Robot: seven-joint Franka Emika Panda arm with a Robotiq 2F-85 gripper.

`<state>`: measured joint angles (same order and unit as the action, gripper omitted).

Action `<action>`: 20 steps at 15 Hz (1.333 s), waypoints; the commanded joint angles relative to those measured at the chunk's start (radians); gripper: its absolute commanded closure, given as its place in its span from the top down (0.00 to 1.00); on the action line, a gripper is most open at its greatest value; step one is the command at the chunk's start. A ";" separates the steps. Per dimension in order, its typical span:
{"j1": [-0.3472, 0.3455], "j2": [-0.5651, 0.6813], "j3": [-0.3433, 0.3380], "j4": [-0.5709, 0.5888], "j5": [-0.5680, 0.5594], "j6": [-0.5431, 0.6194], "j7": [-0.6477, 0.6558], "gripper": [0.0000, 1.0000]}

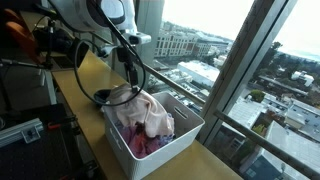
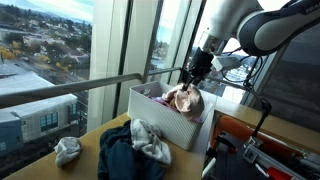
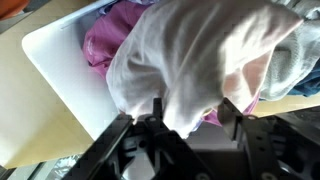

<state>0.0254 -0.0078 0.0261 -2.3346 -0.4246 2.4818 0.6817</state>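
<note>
Frankly hard to read the grip: in the wrist view, the gripper (image 3: pixel 190 108) with jaws set apart and a fold of the pale garment (image 3: pixel 200 50) bulging between them; cannot tell whether pressing on that fold or standing loose about it; fingertips sunk in cloth, the mount below them dark and blurred.

Seen in both exterior views hanging right over the heap, gripper (image 1: pixel 128 75) (image 2: pixel 192 78) down against the pale garment (image 1: pixel 150 112) (image 2: pixel 185 100); contact point hidden by the fingers and the cloth's own folds.

Directly under and between the jaws, soft cream-to-blush fabric, crumpled, domed, no flat edge showing; garment type impossible to name.

Beneath that and out past the jaws, a magenta garment (image 3: pixel 105 40) (image 1: pixel 140 145), mostly covered, only wrinkled patches showing.

Around both, below the jaws, a white bin (image 1: pixel 170 155) (image 2: pixel 150 120) (image 3: pixel 60 70), hard walls, rectangular, rounded corners; far corner cut off in the wrist view.

Under the bin, a wooden table (image 1: pixel 90 80) (image 2: pixel 95 135), pale and matte.

Well away from the jaws in an exterior view, a dark blue garment (image 2: pixel 118 158) in a rumpled heap, a grey-white cloth (image 2: pixel 150 140) lying on it, a small grey cloth (image 2: pixel 67 150) balled up apart.
</note>
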 commanded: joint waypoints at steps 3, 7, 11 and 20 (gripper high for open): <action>0.005 -0.021 0.007 -0.024 -0.007 0.014 0.025 1.00; 0.013 -0.036 0.012 -0.034 0.019 0.017 0.022 1.00; 0.073 -0.023 0.080 -0.005 0.019 0.010 0.072 1.00; 0.214 0.165 0.173 0.117 -0.032 0.049 0.160 1.00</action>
<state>0.2235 0.0684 0.2074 -2.2781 -0.4209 2.4992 0.8321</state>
